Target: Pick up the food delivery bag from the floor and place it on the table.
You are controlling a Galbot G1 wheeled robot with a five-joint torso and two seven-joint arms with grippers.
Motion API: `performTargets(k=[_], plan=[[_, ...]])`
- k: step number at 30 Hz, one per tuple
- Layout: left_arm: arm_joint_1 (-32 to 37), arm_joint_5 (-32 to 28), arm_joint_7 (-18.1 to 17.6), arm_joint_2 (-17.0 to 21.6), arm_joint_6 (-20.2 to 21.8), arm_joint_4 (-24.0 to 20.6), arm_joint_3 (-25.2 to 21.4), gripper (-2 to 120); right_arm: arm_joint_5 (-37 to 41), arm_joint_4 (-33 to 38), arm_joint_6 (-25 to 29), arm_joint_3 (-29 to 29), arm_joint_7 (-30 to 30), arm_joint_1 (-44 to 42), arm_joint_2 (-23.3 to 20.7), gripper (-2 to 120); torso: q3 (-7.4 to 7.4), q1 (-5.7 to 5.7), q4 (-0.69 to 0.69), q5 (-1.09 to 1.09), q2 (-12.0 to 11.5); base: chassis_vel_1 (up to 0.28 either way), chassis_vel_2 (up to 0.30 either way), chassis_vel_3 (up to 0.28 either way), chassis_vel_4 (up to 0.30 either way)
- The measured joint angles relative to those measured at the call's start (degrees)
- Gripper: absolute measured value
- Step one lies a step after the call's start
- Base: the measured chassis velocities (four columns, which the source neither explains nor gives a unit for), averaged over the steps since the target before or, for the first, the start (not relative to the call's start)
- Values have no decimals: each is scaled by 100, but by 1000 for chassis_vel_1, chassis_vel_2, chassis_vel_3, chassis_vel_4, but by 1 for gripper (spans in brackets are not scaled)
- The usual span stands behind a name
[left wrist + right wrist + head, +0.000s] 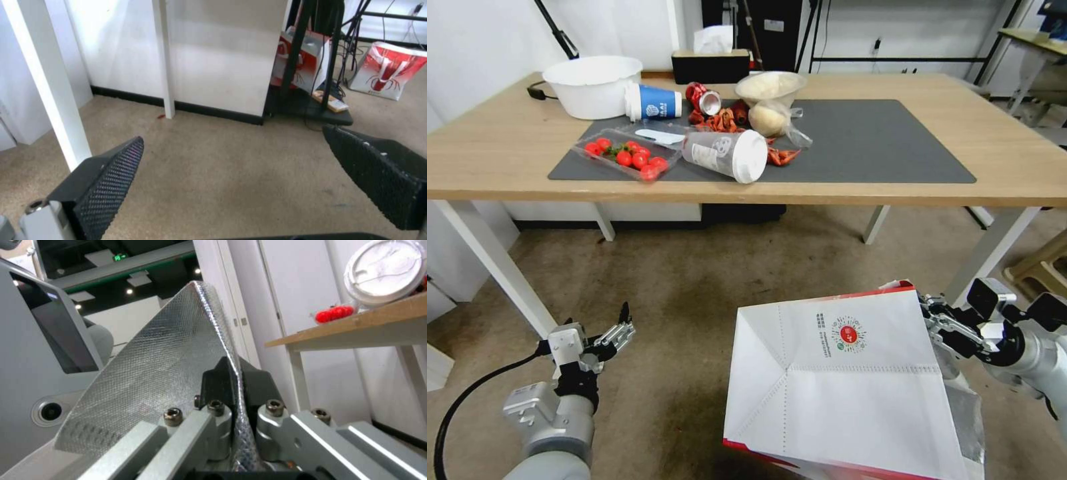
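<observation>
The right gripper (pixel 235 386) is closed tight on the upper edge of the food delivery bag (pixel 854 380), and the silver foil lining is pinched flat between its two dark fingers (pixel 213 380). A grip on the rim and not on the handles probably gives a firmer hold, because the paper wall is stiff there.

The bag hangs tilted in front of the table (pixel 507 153), below the level of its top, with the white side and the small red logo (pixel 848 334) turned up toward the head camera. It seems already lifted off the floor (pixel 694 280), but its bottom is hidden, so I cannot be sure.

The left gripper (pixel 617 333) waits low before the table, near its left front leg (pixel 494 263), with the jaws spread wide and nothing between them; I think it stays aside so the bag can pass.

On the table the dark grey mat (pixel 880 143) has free space at its right part, while cups (pixel 727 155), tomatoes (pixel 627 157) and a white bowl (pixel 592 85) crowd its left part, so the right part looks the better place.
</observation>
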Motion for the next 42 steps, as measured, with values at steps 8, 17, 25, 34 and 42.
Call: performTargets(k=[8,17,25,34,42], plan=[[-1,1,9,1,4,-8,-3,100,8,22,4,4,1,-5,13,0,102,41,0,-1,144,0,0,0,0],[-8,5,19,2,14,-12,-10,100,34,48,18,23,19,-48,-4,0,269,120,0,-1,390,0,0,0,0],[-8,7,37,17,24,-20,-14,100,48,43,23,32,29,-55,-21,0,393,180,0,-1,574,0,0,0,0],[-53,3,32,23,42,26,0,100,39,-16,28,16,28,-29,-34,0,579,282,0,-1,862,0,0,0,0],[-69,0,29,32,47,50,2,100,30,-20,28,2,35,-14,-42,0,715,361,0,0,1076,0,0,0,0]])
